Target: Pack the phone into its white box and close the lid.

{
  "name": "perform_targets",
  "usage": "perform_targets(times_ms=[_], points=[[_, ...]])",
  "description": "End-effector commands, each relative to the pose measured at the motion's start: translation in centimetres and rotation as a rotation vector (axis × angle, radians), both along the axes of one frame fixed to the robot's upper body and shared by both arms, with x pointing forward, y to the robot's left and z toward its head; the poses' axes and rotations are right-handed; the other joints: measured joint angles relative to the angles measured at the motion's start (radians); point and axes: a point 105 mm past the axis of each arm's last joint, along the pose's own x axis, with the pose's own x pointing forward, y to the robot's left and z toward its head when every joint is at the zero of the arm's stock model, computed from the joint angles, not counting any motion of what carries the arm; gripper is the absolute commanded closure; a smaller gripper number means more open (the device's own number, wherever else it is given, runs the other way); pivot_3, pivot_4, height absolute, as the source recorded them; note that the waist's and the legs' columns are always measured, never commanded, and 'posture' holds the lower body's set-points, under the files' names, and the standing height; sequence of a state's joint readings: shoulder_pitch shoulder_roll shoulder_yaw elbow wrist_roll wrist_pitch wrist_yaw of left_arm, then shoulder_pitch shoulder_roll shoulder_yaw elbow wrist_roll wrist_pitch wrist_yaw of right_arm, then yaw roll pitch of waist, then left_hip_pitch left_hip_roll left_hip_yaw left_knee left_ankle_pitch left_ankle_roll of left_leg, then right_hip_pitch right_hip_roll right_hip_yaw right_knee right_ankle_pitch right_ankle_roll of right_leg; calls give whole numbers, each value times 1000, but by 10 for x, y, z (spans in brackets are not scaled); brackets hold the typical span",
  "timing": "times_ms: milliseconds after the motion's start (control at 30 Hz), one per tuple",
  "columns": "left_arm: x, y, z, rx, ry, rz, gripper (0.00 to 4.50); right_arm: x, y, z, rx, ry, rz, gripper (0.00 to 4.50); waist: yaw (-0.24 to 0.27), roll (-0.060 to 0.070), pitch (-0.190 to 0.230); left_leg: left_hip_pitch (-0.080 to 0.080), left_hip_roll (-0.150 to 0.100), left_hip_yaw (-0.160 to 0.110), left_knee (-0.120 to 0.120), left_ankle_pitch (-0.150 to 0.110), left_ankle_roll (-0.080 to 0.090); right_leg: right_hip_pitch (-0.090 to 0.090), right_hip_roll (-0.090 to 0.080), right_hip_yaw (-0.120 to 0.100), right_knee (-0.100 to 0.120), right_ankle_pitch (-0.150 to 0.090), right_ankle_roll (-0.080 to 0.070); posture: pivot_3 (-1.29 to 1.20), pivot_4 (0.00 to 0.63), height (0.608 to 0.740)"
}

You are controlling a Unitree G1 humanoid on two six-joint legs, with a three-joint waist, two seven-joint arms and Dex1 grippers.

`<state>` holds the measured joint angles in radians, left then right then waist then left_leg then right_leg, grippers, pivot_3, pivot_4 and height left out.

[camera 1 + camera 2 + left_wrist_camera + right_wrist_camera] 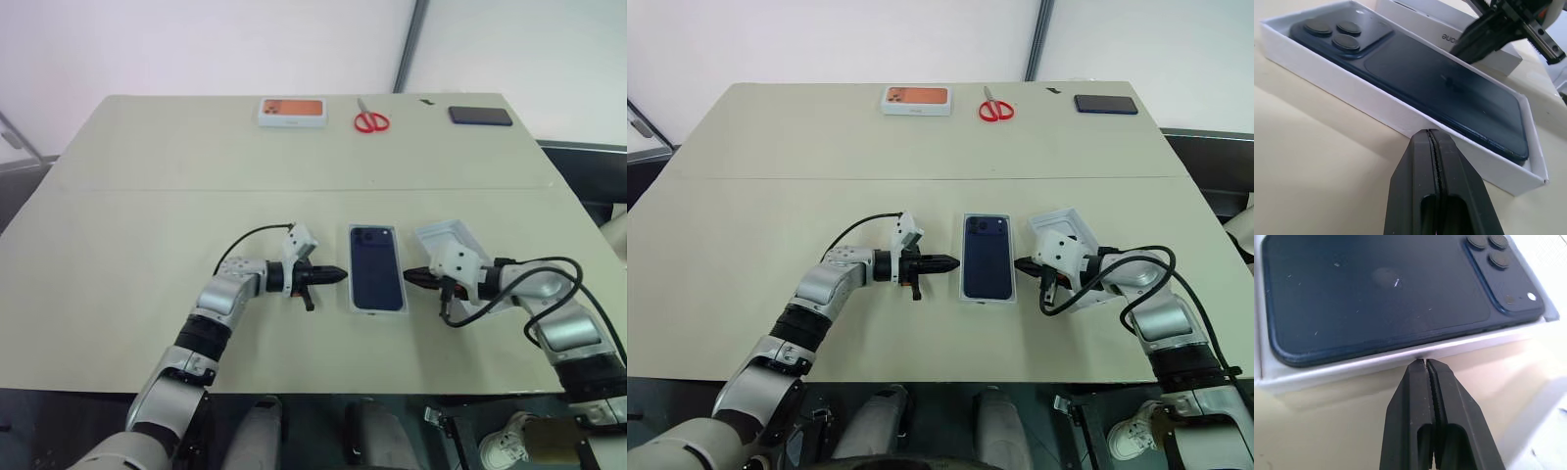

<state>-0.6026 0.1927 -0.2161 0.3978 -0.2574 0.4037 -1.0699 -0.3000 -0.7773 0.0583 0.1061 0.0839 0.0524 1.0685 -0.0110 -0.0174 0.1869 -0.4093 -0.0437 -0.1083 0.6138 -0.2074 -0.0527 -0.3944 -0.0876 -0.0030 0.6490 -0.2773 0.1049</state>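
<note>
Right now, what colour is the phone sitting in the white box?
Dark navy blue; the phone shows best in the right wrist view.

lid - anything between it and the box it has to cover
The right gripper sits between the lid and the white box holding the phone. Otherwise only bare table.

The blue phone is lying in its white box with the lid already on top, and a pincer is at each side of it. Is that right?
Not quite. The lid is not on top: in the right eye view it lies on the table beside the right pincer, and the phone shows uncovered in the white box. The rest holds: the left pincer is at the other side.
</note>
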Motion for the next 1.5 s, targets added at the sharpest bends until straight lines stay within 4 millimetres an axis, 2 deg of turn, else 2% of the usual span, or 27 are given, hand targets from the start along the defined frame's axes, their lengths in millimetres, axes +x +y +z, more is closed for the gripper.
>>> perform_targets(times_ms=[33,233,433,700,933,1100,1200,1300,1367,1467,1500], points=[[0,-11,11,-11,-46,-40,4476,-2,-3,12,9,-34,5,4435,0,0,0,0,0,0,0,0,0,0,0,0,0,0,0,0,150,740],[-2,-15,11,-14,-44,-59,4476,-3,-12,13,0,-34,-19,4435,1,0,0,0,0,0,0,0,0,0,0,0,0,0,0,0,150,740],[0,-9,13,-18,-55,-40,4476,-1,-15,13,-21,-51,-24,4435,-1,0,0,0,0,0,0,0,0,0,0,0,0,0,0,0,150,740],[14,13,26,-31,-92,38,4476,11,-13,19,-19,-90,-44,4435,-3,0,0,0,0,0,0,0,0,0,0,0,0,0,0,0,150,740],[24,31,33,-36,-133,116,4476,36,-29,17,-102,-170,-145,4435,-2,0,0,0,0,0,1,0,0,0,0,0,0,0,0,0,150,740],[30,49,42,-37,-165,169,4476,49,-25,20,-99,-213,-174,4435,-5,0,0,0,0,0,0,0,0,0,0,0,1,0,0,0,150,740],[33,62,47,-39,-185,209,4476,48,-16,27,-32,-191,-152,4435,-5,0,0,0,0,0,0,0,0,-1,1,0,1,0,0,0,150,740],[36,75,51,-34,-187,247,4476,41,-15,24,-2,-126,-137,4435,-4,0,0,0,1,0,1,0,0,0,1,0,1,0,0,0,150,740],[37,85,55,-48,-180,267,4500,43,-23,26,33,-87,-187,3907,-4,0,0,0,1,0,1,0,0,0,1,0,1,0,0,0,150,740],[40,93,61,-44,-220,296,3659,47,-31,34,35,-103,-231,2653,-3,0,0,0,1,0,1,0,0,0,1,0,1,0,0,0,150,740],[40,95,63,-39,-237,305,3098,48,-33,36,17,-128,-243,2045,-3,0,0,0,1,0,1,0,0,0,0,0,1,0,0,0,150,740]])
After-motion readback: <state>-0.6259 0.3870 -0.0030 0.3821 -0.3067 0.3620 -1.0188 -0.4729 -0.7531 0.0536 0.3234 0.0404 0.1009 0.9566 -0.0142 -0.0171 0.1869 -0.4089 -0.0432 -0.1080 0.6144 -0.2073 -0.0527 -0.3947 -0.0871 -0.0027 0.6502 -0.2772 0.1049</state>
